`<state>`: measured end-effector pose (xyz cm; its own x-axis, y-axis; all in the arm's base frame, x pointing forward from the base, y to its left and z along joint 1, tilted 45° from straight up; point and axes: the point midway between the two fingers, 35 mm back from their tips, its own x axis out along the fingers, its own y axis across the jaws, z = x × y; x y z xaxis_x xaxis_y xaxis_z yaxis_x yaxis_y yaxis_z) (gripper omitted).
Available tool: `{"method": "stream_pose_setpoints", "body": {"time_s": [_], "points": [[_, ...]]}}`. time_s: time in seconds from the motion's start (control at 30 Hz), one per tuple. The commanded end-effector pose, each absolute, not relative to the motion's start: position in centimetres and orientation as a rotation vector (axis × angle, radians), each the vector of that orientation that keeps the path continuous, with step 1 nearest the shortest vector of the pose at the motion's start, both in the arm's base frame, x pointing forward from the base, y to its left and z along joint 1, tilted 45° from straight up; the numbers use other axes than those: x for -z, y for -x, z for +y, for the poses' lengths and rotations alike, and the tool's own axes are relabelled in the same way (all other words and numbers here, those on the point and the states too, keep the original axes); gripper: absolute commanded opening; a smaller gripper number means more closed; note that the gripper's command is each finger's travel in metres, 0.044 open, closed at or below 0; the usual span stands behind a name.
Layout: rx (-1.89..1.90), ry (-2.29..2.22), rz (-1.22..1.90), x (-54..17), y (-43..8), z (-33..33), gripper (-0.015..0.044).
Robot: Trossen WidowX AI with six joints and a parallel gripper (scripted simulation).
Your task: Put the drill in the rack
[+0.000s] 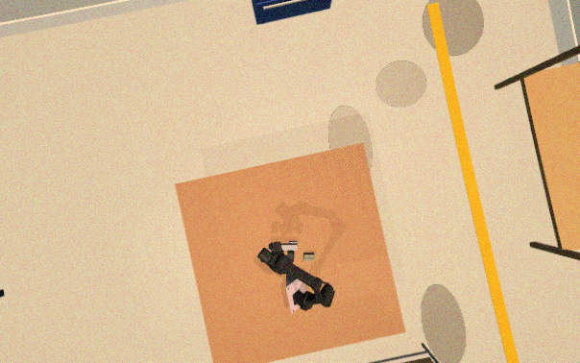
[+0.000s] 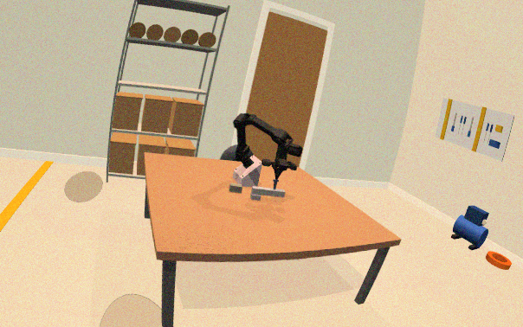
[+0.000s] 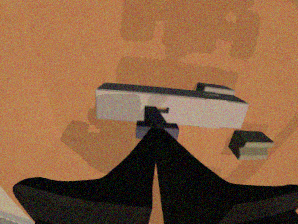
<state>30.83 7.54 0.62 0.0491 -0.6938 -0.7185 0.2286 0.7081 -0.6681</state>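
Note:
A long light-grey block (image 1: 290, 247) (image 2: 264, 191) (image 3: 200, 111) lies on the table. A dark upright piece with a wider blue-grey head (image 2: 275, 184) (image 3: 173, 131) stands at it; whether this is the key or the drill I cannot tell. My gripper (image 2: 276, 178) (image 3: 156, 133) is shut and empty, pointing down over that head; its tips cover the head's middle in the wrist view, and contact is unclear. A small grooved block (image 1: 308, 256) (image 2: 235, 189) (image 3: 254, 150) stands apart, and another small block (image 2: 255, 197) (image 3: 219, 91) sits close along the long block; they may be rack parts.
The arm's pale base plate (image 1: 291, 289) (image 2: 242, 174) stands on the orange table (image 1: 230, 211) (image 2: 208, 238), near the blocks. The arm arches above the plate. The arm's shadow falls across the table top.

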Motion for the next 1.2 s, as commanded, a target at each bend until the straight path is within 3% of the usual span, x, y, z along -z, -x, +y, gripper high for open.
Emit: {"method": "stream_pose_setpoints", "body": {"time_s": [0.0,1.17], "points": [[0.747,0.433,1.366,0.10,-30.66,6.90,0.0000],[0.747,0.433,1.366,0.95,-30.03,6.14,0.0000]]}}
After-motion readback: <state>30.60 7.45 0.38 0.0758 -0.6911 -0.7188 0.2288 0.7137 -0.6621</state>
